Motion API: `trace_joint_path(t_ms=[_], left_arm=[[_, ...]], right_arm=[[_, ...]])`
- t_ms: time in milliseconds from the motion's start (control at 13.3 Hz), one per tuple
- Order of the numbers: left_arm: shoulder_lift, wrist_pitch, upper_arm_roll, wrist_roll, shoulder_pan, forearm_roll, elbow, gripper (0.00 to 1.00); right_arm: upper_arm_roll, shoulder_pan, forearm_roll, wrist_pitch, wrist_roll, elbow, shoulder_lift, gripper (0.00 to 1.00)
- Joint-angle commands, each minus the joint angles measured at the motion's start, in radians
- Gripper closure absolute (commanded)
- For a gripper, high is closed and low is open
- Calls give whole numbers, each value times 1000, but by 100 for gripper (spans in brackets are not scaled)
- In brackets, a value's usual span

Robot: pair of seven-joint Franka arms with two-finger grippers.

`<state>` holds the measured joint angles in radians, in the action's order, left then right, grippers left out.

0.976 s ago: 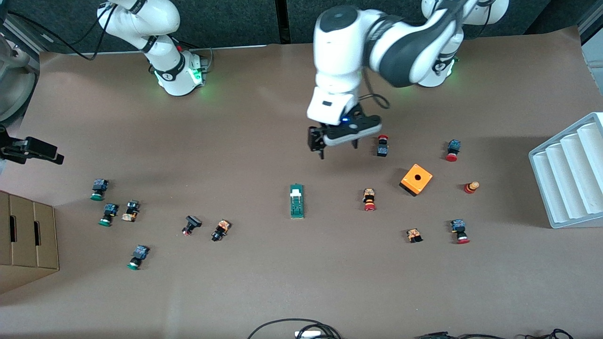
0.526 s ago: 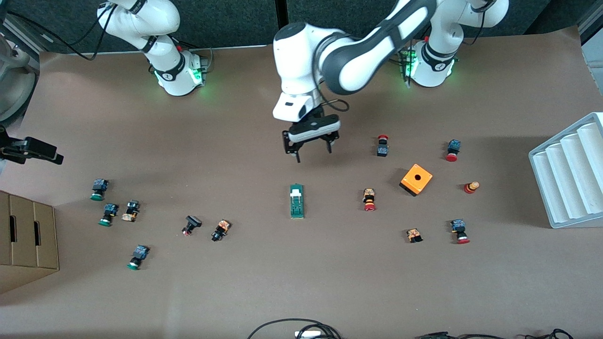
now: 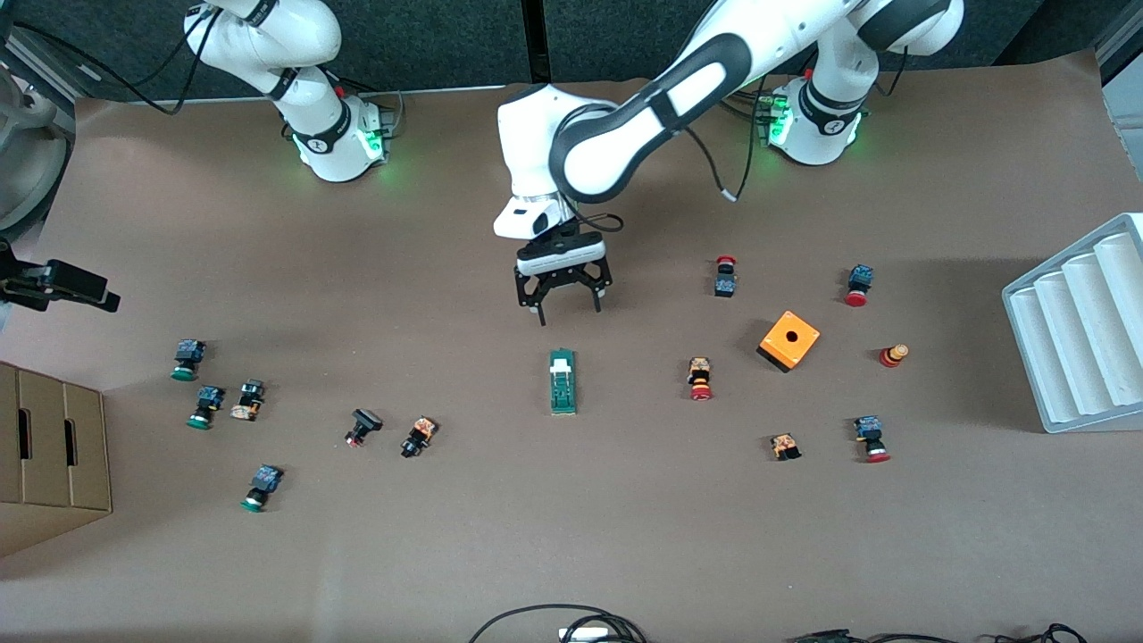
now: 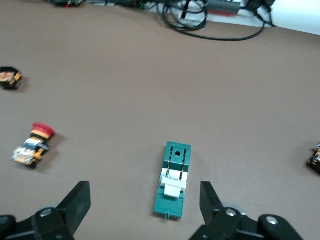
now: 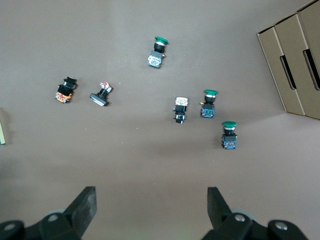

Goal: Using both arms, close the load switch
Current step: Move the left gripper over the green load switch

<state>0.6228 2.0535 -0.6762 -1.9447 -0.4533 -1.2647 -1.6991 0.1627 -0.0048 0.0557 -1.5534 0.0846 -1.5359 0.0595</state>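
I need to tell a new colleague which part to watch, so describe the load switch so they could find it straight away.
Start at the left gripper, open in the air near the middle of the brown table. Just nearer the front camera lies the load switch, alone on bare paper. It is a long, narrow green block with a small white slider, unlike the stubby red- and green-capped push-buttons and the orange cube box.
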Motion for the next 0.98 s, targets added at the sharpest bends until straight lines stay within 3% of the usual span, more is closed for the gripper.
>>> trace_joint_path(t_ms=[0,225,526,751,901], left_arm=[[64,7,6,-145,-19,-184,-22,4],[121,5,20,-307,-24,-439,-79,4],[211,-9,44,-413,-33,-657,-70,4],[252,-42,79,-436,-82,-685,-36,5],[282,-53,165,-441,-169,-697,1,9]], right_arm=[[3,0,-22,-5,3,6,5,0],[3,-1,-22,-5,4,6,5,0],[6,-7,-22,-7,1,6,5,0],[8,-7,-22,4,4,6,16,0],[8,3,-20,6,3,5,28,0]])
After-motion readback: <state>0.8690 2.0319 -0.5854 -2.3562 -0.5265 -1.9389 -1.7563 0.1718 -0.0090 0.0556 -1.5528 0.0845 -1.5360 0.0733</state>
